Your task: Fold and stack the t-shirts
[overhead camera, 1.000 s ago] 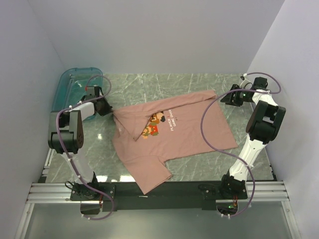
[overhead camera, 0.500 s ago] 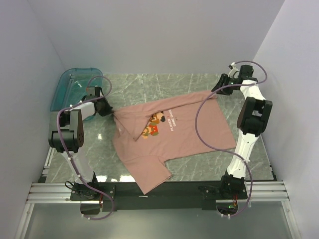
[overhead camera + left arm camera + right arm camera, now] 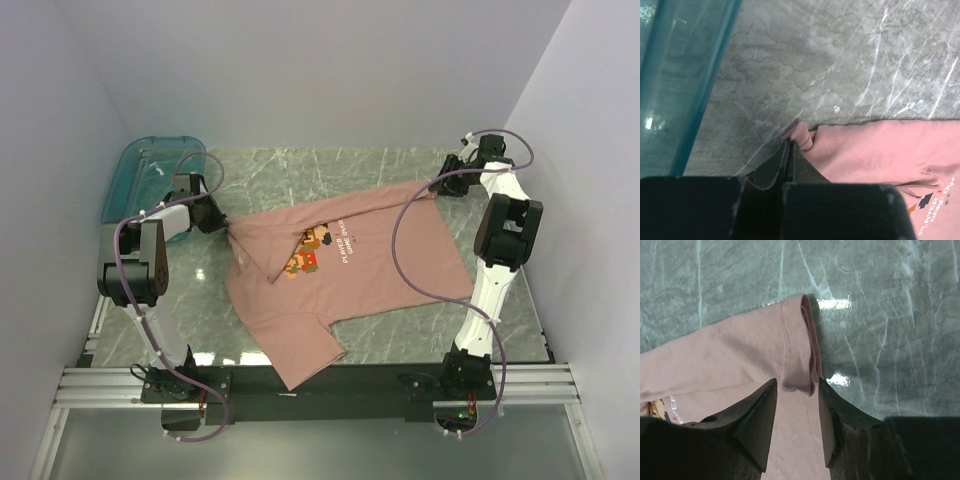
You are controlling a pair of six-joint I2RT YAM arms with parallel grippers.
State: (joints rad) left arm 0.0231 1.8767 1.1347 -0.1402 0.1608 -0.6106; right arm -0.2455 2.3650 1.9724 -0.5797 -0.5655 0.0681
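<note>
Okay, top view: dusty-pink short-sleeved cotton t-shirt [image 3: 360, 275] lies spread face up on the grey-green marbled table [image 3: 330, 165], pixel character and white text mid-chest, one part hanging over the near edge. Teal translucent plastic tray [image 3: 130, 170] sits at far left, apart from the cloth. Left gripper [image 3: 222, 226] is at the shirt's left corner, right gripper [image 3: 437, 187] at its far right corner. Jaw states are too small to read from here.

Left wrist view: left gripper [image 3: 788, 143] has its jaws pressed together, pinching a small bunched nub of the t-shirt [image 3: 880, 150] edge. The tray wall [image 3: 685, 75] runs along the left, and bare table [image 3: 840, 60] lies beyond. Part of the chest text shows at lower right.

Right wrist view: right gripper [image 3: 797, 386] has its jaws spread, one finger on either side of the shirt's folded hem corner [image 3: 740, 355], fabric between them and not clamped. Glossy table [image 3: 880, 315] lies to the right of the corner. The tray is outside this view.
</note>
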